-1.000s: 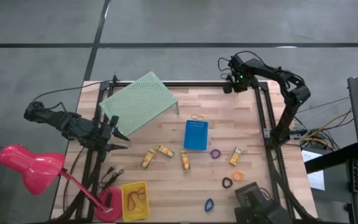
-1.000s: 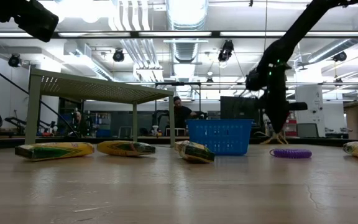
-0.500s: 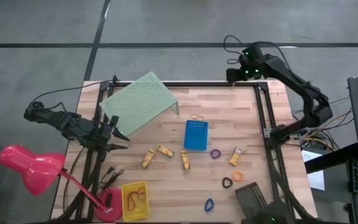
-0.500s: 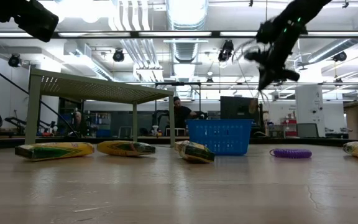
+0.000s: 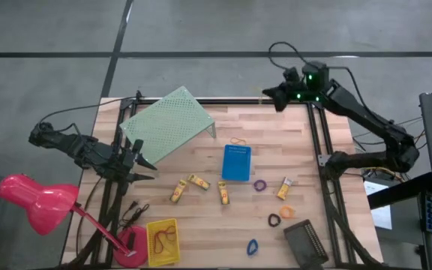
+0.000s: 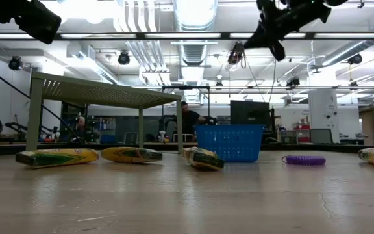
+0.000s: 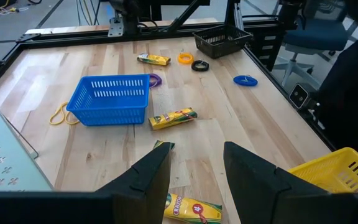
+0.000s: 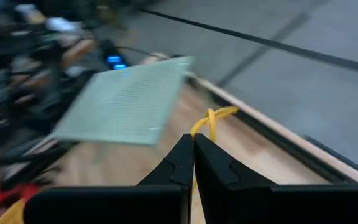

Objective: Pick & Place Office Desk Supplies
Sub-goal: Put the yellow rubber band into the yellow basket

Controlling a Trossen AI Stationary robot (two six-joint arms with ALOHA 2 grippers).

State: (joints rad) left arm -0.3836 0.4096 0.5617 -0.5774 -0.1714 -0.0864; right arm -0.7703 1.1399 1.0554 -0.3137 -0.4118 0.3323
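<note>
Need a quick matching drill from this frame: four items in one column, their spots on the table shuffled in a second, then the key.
Items
1. blue bin
2. yellow bin
3. purple ring
4. right gripper

Places
A. near-left area, beside the pink lamp's base
B. over the table's far edge, right side
C. mid-table
D. flat on the wood just right of the blue bin

Pairs: 1-C, 2-A, 3-D, 4-B

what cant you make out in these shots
- Right wrist view: the riser and table are motion-blurred.
- High view: the thin band in the right gripper is too small to see there.
- Low view: the blue bin hides whatever lies behind it.
- Left wrist view: the yellow bin is cut off by the picture's edge.
</note>
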